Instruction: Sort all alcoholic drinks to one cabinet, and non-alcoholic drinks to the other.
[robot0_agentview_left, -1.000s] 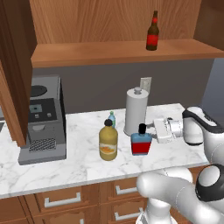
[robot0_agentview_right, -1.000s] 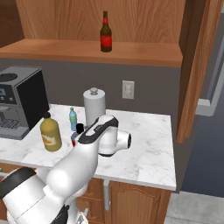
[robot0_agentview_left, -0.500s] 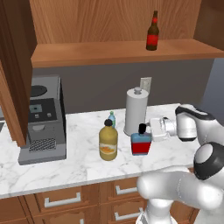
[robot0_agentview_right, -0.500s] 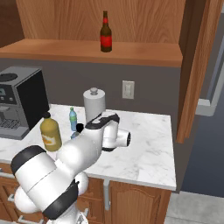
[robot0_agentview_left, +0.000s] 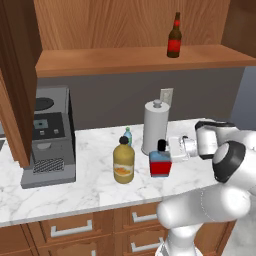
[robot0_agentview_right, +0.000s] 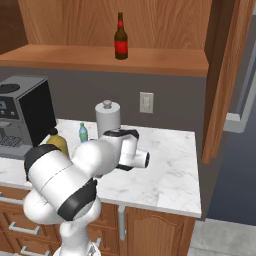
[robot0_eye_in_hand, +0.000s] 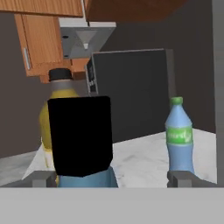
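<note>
The squarish blue bottle (robot0_agentview_left: 160, 162) with a red label and black cap stands on the counter. My gripper (robot0_agentview_left: 171, 149) reaches at it from the right, level with its cap, jaws open. In the hand view the black cap (robot0_eye_in_hand: 79, 135) looms between my fingertips (robot0_eye_in_hand: 40, 178), nearer the left one, and my gripper (robot0_eye_in_hand: 111, 179) holds nothing. The orange-yellow bottle (robot0_agentview_left: 123, 162) (robot0_eye_in_hand: 47, 131) stands just beyond. The small light-blue bottle (robot0_agentview_left: 128, 136) (robot0_agentview_right: 83, 132) (robot0_eye_in_hand: 179, 138) has a green cap. A dark-brown bottle (robot0_agentview_left: 174, 36) (robot0_agentview_right: 120, 37) stands on the open cabinet's shelf (robot0_agentview_left: 125, 60) (robot0_agentview_right: 165, 60).
A white paper-towel roll (robot0_agentview_left: 155, 127) (robot0_agentview_right: 108, 117) stands right behind the blue bottle. A dark coffee machine (robot0_agentview_left: 50, 135) (robot0_agentview_right: 22, 115) sits at the counter's left. An open cabinet door (robot0_agentview_right: 225, 75) hangs at the right. Drawers (robot0_agentview_left: 70, 230) run under the counter.
My hand has crept left along the counter, closer to the blue bottle. The jaws stayed open and only the blue bottle has moved, slightly left.
</note>
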